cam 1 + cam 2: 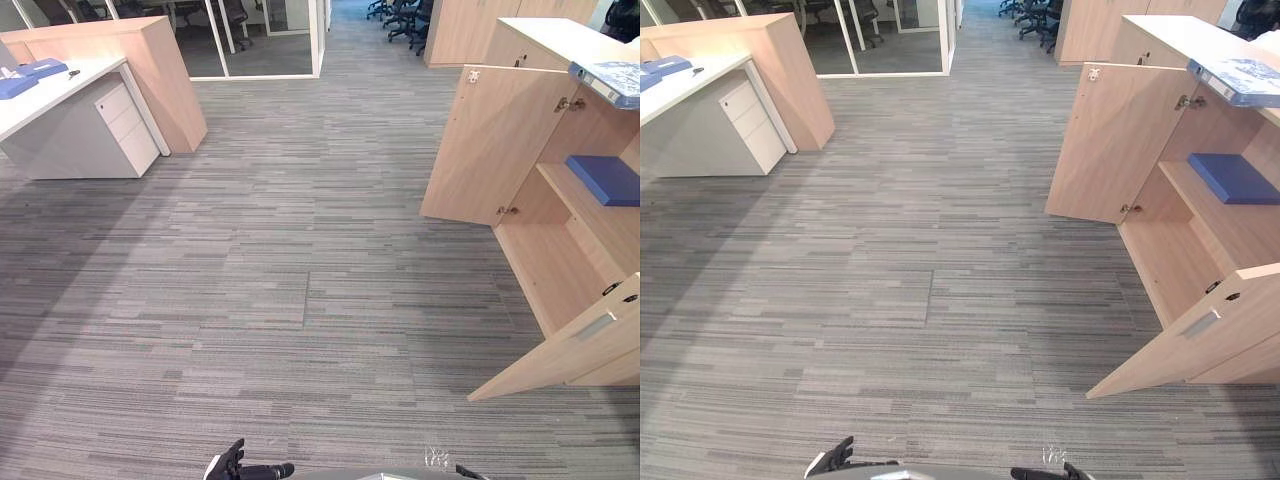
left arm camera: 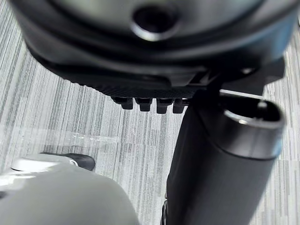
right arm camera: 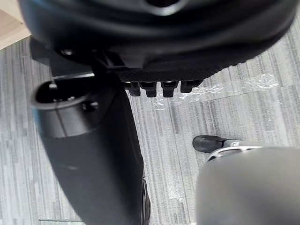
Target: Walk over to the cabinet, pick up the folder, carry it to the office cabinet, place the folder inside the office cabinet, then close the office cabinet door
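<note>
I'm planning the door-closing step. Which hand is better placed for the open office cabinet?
Right, probably. The office cabinet stands on the robot's right, its near door swung toward that side; the right hand and left hand both hang empty.

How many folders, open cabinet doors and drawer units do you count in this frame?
Folders: 4: desk folder, second desk folder, shelf folder, cabinet-top folder
Open cabinet doors: 2: far door, near door
Drawer units: 1: drawer unit
Total: 7
</note>
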Available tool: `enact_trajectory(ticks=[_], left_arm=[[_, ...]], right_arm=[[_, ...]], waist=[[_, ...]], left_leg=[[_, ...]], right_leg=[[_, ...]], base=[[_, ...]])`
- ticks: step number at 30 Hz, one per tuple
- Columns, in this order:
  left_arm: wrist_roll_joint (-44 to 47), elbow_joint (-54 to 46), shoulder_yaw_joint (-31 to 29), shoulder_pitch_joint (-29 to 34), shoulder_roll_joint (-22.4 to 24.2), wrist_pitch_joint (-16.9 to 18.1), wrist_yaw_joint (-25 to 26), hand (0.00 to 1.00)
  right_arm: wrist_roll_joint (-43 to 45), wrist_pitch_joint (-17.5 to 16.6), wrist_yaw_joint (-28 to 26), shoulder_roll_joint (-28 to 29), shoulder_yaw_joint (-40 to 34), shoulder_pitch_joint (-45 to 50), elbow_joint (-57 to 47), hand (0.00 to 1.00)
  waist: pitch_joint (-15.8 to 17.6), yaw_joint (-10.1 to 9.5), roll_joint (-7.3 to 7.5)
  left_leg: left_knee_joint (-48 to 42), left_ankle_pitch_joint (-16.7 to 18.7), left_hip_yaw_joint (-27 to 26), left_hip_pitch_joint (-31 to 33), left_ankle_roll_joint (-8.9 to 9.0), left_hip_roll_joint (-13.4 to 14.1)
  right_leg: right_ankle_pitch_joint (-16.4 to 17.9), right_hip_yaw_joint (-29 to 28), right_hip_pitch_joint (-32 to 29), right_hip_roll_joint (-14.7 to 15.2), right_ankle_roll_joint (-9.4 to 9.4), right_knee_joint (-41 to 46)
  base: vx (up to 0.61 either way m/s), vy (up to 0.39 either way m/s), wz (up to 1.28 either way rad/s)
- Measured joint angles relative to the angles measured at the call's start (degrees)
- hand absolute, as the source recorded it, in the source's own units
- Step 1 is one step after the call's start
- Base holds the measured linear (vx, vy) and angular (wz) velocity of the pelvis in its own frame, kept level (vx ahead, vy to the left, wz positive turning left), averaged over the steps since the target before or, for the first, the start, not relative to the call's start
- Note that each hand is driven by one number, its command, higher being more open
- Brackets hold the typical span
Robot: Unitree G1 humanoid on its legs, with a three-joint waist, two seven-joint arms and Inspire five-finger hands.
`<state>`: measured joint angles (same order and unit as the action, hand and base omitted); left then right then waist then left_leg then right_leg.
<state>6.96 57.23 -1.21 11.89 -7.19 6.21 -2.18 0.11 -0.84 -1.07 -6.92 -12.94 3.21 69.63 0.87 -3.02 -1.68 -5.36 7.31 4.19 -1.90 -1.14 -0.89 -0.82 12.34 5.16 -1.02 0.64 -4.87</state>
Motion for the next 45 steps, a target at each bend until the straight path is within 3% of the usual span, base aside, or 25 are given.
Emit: enact_trajectory(ticks=[4, 10, 15, 30, 40, 43, 45], left_arm=[[2.7, -0.3, -1.0, 0.0, 0.0, 0.1, -1.1, 1.00], [3.7, -0.3, -2.6, 0.1, 0.2, 0.7, -1.1, 1.00], [-1.6, -2.0, -2.6, 0.4, 0.1, 1.5, 1.1, 1.00], [-5.1, -2.0, -2.7, 0.1, 0.0, 2.1, 4.0, 1.00], [-2.2, -2.0, -7.4, 0.5, 1.2, 2.1, 6.1, 1.00], [-1.7, -2.0, -8.8, 0.4, 1.8, 2.1, 6.5, 1.00], [-0.8, -2.5, -9.2, 0.6, 2.5, 2.1, 6.9, 1.00]], right_arm=[[0.0, -0.5, -0.3, 3.0, 0.0, -1.9, 0.3, 1.00], [0.0, -0.5, -1.0, 3.1, 0.1, -2.6, 0.9, 1.00], [0.1, -0.5, -0.6, 3.4, 0.1, -3.2, 0.9, 1.00], [0.4, -0.7, 0.8, 4.0, 1.6, -3.8, 0.9, 1.00], [2.8, -0.9, 1.1, 4.4, 3.1, -4.4, 0.9, 1.00], [2.9, -1.0, 1.1, 4.4, 5.2, -5.0, 0.9, 1.00], [3.9, -1.1, 1.0, 4.2, 6.0, -5.7, 0.9, 1.00]], waist=[[0.5, -0.22, 0.61], [1.5, -0.49, 1.33], [2.4, -0.47, 1.97], [2.9, 0.03, 2.62], [2.8, 0.17, 3.78], [2.9, 0.24, 3.72], [3.7, 0.20, 2.50]], left_leg=[[0.0, -0.4, -0.1, -0.1, -0.58, -0.8], [0.6, -1.6, -0.2, -0.1, -1.34, -2.6], [2.4, -2.8, -0.5, -0.4, -1.53, -3.3], [2.8, -2.7, -2.5, 0.0, -1.45, -3.2], [2.9, -2.7, -3.6, 0.0, -1.37, -3.4], [0.3, -1.0, -4.3, 1.3, -0.10, -3.3], [-6.4, 3.1, -5.6, 3.8, 0.81, -2.4]], right_leg=[[-0.4, 0.0, 0.1, 0.8, 0.47, -0.2], [-1.1, 0.0, 0.0, 2.7, 1.26, -0.2], [-1.9, 0.0, -0.5, 3.5, 1.85, -0.2], [-2.4, -2.0, -2.1, 3.4, 2.14, -0.2], [-2.8, -2.9, -2.5, 3.4, 2.28, -0.2], [-2.8, -3.5, -2.8, 3.5, 2.27, -0.2], [-2.3, -4.6, -2.5, 2.9, 1.57, -0.2]], base=[[-0.06, 0.056, -0.01], [-0.09, 0.097, 0.01], [-0.06, 0.055, -0.01], [0.01, 0.006, -0.07], [-0.01, 0.007, -0.05], [-0.02, 0.013, -0.12], [-0.02, 0.032, -0.29]])
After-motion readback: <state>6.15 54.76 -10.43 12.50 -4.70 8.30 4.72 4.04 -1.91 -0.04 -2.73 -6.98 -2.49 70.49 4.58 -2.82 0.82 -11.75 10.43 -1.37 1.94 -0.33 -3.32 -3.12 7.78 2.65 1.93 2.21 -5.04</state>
